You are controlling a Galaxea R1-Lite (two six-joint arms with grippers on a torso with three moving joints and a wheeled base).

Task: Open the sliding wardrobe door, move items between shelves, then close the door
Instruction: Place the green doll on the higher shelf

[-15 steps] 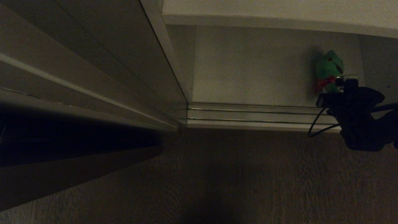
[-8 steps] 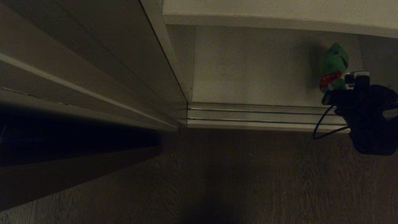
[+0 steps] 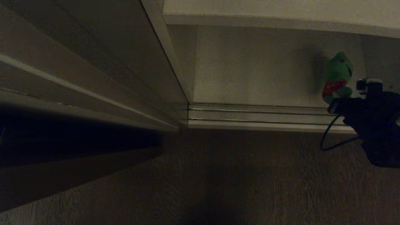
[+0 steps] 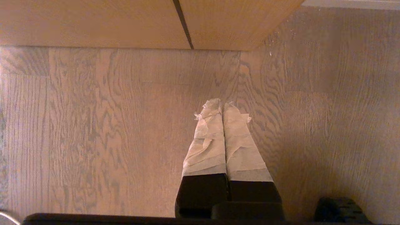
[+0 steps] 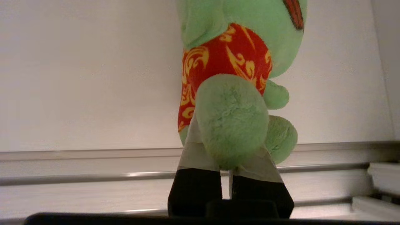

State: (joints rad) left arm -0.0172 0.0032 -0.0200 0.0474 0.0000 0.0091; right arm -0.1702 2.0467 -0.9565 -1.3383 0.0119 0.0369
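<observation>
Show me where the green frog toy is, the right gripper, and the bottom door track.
Green frog toy point(image 3: 337, 70): head view, its face.
Right gripper point(image 5: 229, 162): right wrist view, at its tips, behind the frog's leg.
Bottom door track point(image 3: 250, 114): head view, its grooved rail.

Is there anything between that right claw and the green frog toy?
No. The right claw is already shut on the green frog, pinching it low on the body. Nothing sits between them, and the white shelf around it looks bare.
</observation>
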